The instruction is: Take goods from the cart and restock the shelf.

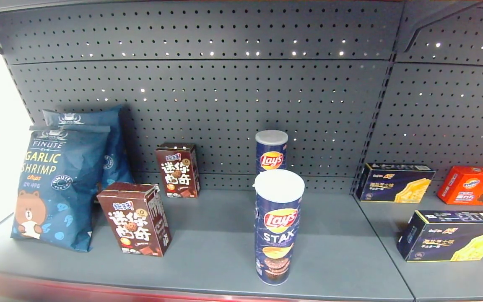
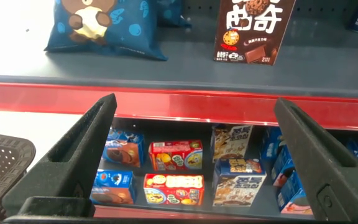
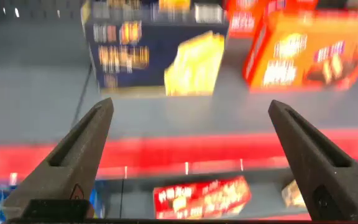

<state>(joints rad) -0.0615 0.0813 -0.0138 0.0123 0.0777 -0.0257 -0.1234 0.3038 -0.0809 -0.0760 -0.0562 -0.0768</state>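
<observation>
On the grey shelf [image 1: 333,256] stand two blue chip cans, one in front [image 1: 278,226] and one behind it [image 1: 271,152]. Left of them are two brown cookie boxes [image 1: 136,218] [image 1: 178,169] and blue garlic shrimp chip bags [image 1: 55,186]. My left gripper [image 2: 194,155] is open and empty below the shelf's red front edge [image 2: 185,102], facing the lower shelf. My right gripper [image 3: 191,165] is open and empty too, in front of a dark blue and yellow box [image 3: 157,46] and an orange box [image 3: 306,53].
The neighbouring shelf bay on the right holds dark blue boxes [image 1: 453,235] [image 1: 394,183] and orange boxes [image 1: 474,185]. A lower shelf carries several small snack boxes [image 2: 174,180]. A black mesh basket [image 2: 2,155] sits at the side in the left wrist view.
</observation>
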